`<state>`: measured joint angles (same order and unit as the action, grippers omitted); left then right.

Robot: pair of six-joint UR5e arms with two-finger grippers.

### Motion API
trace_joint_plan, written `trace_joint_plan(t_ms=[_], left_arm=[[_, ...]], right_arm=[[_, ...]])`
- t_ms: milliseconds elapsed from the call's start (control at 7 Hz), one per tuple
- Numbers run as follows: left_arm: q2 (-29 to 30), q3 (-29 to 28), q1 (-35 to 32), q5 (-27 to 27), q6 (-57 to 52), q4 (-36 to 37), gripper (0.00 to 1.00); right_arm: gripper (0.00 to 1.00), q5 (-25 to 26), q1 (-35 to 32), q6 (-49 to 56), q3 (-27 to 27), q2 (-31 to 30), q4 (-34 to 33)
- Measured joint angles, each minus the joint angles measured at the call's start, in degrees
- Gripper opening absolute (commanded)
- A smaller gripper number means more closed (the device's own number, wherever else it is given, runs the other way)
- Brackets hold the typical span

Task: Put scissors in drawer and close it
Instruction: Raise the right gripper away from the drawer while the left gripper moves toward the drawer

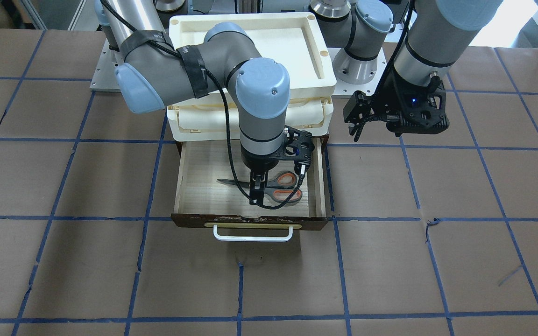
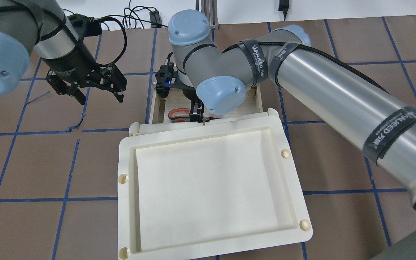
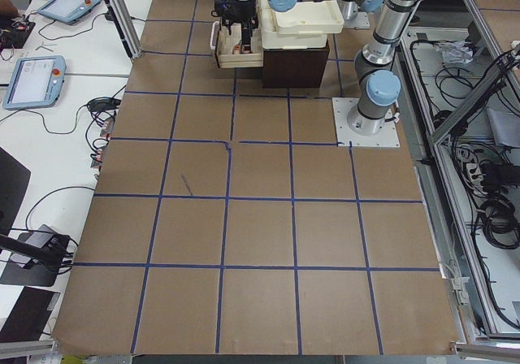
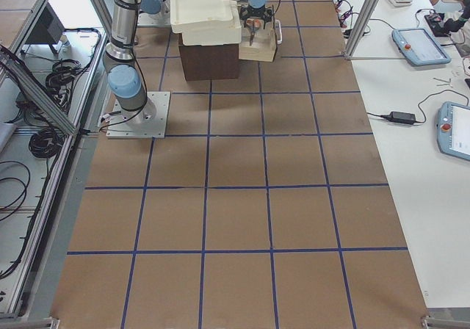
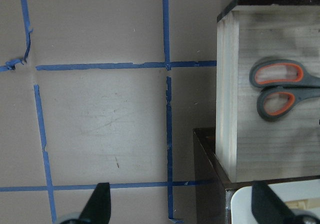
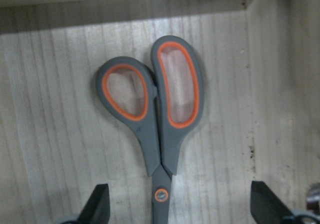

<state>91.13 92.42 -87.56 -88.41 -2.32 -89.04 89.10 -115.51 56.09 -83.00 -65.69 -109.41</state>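
The scissors (image 1: 280, 187) lie flat on the pale wood floor of the pulled-out drawer (image 1: 199, 179), handles toward the left arm's side. My right gripper (image 1: 258, 189) hovers above the drawer, open, its fingers straddling the scissors near the pivot. In the right wrist view the scissors (image 6: 160, 109) lie on the drawer floor (image 6: 50, 114) between the wide-spread fingertips (image 6: 100, 206). My left gripper (image 2: 99, 95) is open and empty, hovering over the table beside the drawer (image 2: 155, 108). Its wrist view shows the scissors (image 5: 277, 86) in the drawer (image 5: 227, 109).
Cream plastic trays (image 2: 211, 187) are stacked on the dark cabinet (image 5: 210, 184) above the drawer. The drawer's dark front carries a white bar handle (image 1: 252, 235). The brown table has a blue tape grid (image 1: 334, 261).
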Motion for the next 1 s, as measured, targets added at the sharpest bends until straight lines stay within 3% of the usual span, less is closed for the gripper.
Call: trace_joint_plan(t_ms=[286,1000], left_arm=[[1.3,-1.3,0.3,0.8,-1.0,1.2,1.00],[19.6,-13.6,0.0,7.6,-1.1,9.5,1.00]], right_arm=[[1.00,0.1,2.9,-8.5,1.1,-3.9,1.8],[1.00,0.6,21.2,-33.5,1.1,-16.8,15.7]])
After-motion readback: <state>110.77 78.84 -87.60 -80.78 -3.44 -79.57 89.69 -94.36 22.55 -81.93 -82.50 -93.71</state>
